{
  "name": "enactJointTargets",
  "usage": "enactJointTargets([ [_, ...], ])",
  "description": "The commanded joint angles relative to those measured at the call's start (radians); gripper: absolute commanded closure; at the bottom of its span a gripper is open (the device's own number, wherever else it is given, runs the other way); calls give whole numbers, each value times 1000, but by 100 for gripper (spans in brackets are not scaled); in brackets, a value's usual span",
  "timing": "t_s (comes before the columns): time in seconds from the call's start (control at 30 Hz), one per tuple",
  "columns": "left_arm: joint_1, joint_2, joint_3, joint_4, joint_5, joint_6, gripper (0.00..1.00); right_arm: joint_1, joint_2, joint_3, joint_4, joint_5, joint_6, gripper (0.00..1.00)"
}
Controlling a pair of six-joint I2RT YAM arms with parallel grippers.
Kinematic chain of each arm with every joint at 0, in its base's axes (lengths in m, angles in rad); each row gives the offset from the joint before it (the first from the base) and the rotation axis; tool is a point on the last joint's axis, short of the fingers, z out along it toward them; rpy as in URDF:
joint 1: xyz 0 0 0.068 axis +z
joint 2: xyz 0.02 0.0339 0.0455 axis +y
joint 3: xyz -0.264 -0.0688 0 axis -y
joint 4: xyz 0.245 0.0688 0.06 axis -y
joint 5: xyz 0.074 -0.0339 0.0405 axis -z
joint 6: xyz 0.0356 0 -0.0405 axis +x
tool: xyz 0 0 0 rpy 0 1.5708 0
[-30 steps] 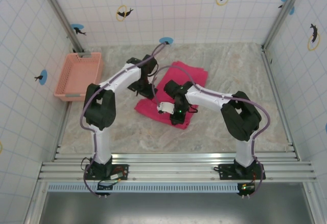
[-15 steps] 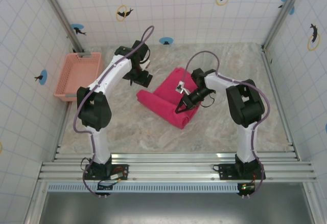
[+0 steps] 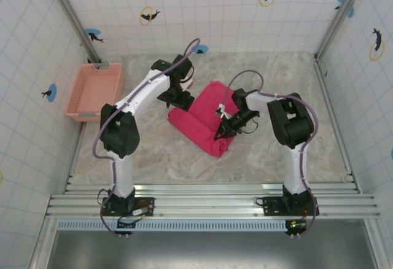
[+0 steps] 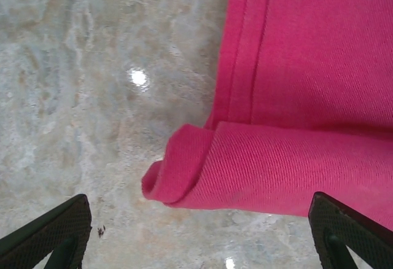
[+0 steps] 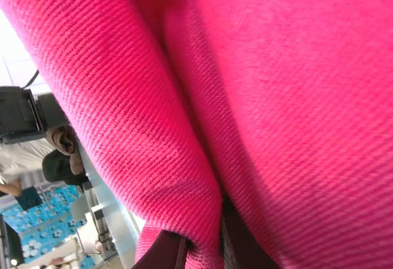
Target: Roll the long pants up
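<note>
The long pants [image 3: 206, 116] lie mid-table as a bright pink-red bundle, partly rolled, with the roll along the near-left side. In the left wrist view the roll's open end [image 4: 184, 177] rests on the marble between my spread fingers [image 4: 58, 232]. My left gripper [image 3: 178, 97] hovers open at the bundle's far-left end, holding nothing. My right gripper [image 3: 224, 128] is at the bundle's right side. In the right wrist view its dark fingers [image 5: 236, 247] are shut on a fold of the long pants [image 5: 184, 128], which covers most of them.
A pale salmon-pink plastic basket [image 3: 92, 91] stands against the left wall. Bare marble table [image 3: 184, 158] lies in front of the bundle and to its right. Tiled walls and metal posts close in the back and sides.
The left gripper swung out to the left, then came back to the roll's far-left end. The right gripper turned at the bundle's right side.
</note>
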Motion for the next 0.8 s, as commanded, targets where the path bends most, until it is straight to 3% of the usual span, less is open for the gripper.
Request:
enactJointTargets([
  [0.0, -22, 23, -42, 13, 25, -25, 8, -10, 29, -50, 9, 158, 39, 94],
  [0.37, -33, 176, -33, 44, -10, -30, 9, -12, 34, -18, 2, 153, 73, 93],
  [0.47, -32, 228, -10, 37, -14, -24, 9, -17, 11, 22, -46, 201, 53, 82],
  [0.63, -31, 292, 35, 15, -15, -4, 9, -6, -124, 106, -134, 408, -2, 65],
  [0.77, -34, 307, 55, 11, -15, 13, 9, 70, -306, 113, -149, 683, -94, 48],
])
